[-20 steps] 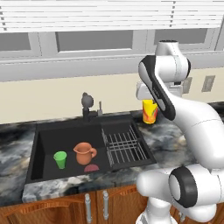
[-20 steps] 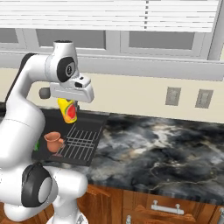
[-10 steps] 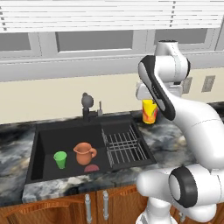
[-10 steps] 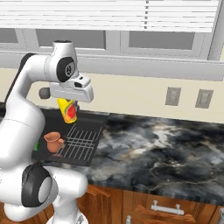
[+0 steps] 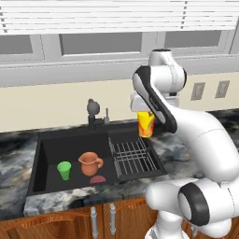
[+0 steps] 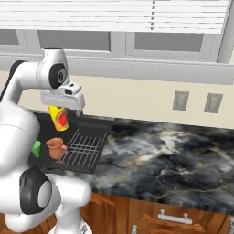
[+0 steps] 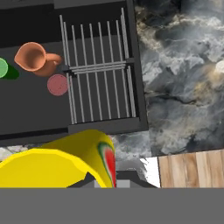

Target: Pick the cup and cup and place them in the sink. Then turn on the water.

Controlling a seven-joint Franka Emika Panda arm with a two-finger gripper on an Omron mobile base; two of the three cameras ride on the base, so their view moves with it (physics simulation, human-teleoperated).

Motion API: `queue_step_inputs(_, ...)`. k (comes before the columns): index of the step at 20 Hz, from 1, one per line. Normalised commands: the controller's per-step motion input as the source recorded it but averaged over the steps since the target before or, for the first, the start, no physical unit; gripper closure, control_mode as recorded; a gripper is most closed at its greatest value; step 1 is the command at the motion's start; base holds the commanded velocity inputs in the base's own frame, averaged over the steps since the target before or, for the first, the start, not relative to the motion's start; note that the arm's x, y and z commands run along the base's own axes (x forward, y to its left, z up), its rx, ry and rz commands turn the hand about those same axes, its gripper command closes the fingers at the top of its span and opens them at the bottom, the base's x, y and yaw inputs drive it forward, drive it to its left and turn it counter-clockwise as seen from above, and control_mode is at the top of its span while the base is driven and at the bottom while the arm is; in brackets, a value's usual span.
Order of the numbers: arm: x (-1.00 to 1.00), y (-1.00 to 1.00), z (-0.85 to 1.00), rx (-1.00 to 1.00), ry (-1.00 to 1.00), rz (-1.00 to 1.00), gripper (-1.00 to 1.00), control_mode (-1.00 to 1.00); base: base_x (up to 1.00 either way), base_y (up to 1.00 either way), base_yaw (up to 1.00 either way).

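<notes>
We see the yellow cup (image 5: 145,123) with its orange-red pattern hanging in the air, clamped in our gripper (image 5: 145,113), whose fingers are closed on its upper part. In the left base view it hangs above the far right corner of the sink (image 5: 46,144), over the back edge of the wire rack (image 5: 134,156). In the right base view the same yellow cup (image 6: 58,117) sits just under the white hand, left of the rack's far end, above the back of the basin. In the hand view the yellow cup (image 7: 61,164) bulges up from the bottom edge, right against the camera, and the fingertips show, gripping the cup's wall at the rim between them.

The green cup (image 5: 64,170) stands upright on the basin floor, toward the left side. Just beside it on the right stands the terracotta jug (image 5: 90,163), apart from the cup, handle pointing toward the rack. A small reddish disc (image 7: 57,85) lies on the basin floor near the jug, next to the rack's edge.

The black faucet (image 5: 93,112) with its rounded head rises behind the sink's back rim. The marble counter (image 6: 169,155) spreads to the right of the sink.
</notes>
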Motion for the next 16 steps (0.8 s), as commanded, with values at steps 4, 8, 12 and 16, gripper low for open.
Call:
queue_step_inputs(4, 0.01, 0.65, -0.32, 0.0, 0.0, 0.0, 1.0, -1.0, 0.0, 0.0, 0.0)
queue_step_inputs(8, 0.06, 0.55, -0.32, 0.0, 0.0, 0.0, 1.0, -1.0, 0.0, 0.0, 0.0)
queue_step_inputs(12, 0.09, 0.43, -0.23, 0.0, 0.0, 0.0, 1.0, -1.0, 0.0, 0.0, 0.0)
queue_step_inputs(16, 0.06, 0.31, -0.2, 0.0, 0.0, 0.01, 1.0, -1.0, 0.0, 0.0, 0.0)
